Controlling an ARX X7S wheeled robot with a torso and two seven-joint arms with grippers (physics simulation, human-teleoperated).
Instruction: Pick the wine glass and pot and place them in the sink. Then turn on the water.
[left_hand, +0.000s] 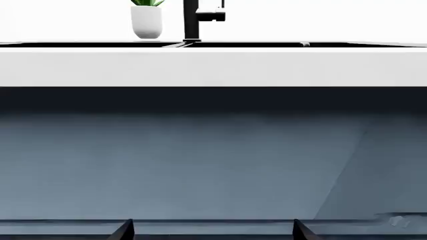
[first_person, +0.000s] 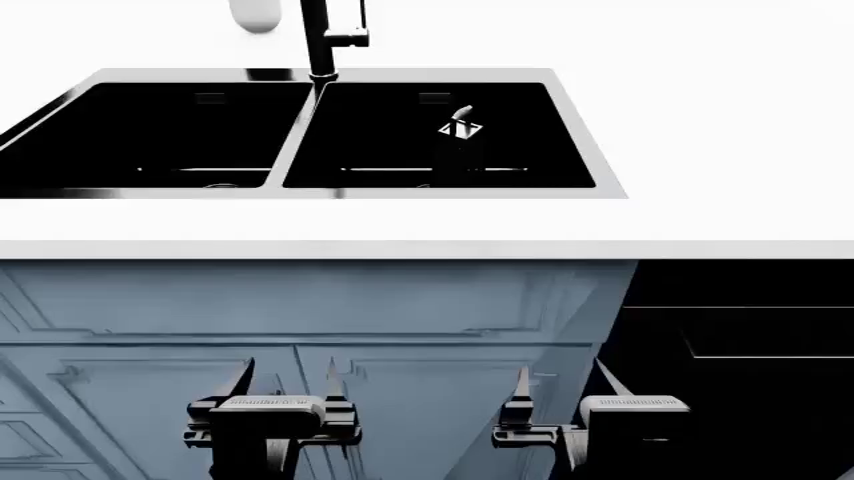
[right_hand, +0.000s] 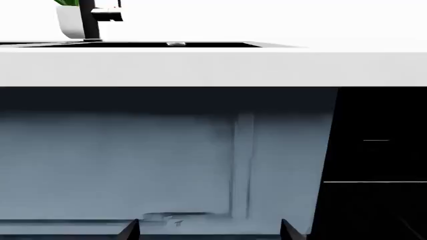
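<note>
Sink (first_person: 441, 76), black double basin, steel rim, central divider, both grippers (first_person: 291, 385) (first_person: 558, 385) spread wide, holding nothing

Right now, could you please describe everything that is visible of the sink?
The sink is a black rectangular double basin with a shiny steel rim, set into the white countertop. A central divider splits it into two basins. A black faucet rises behind the divider at the back edge. In the right basin stands a dark object with a pale handle-like part; what it is cannot be told. The basin floors are mostly hidden in darkness. Both wrist views show only a thin sliver of it.
</note>
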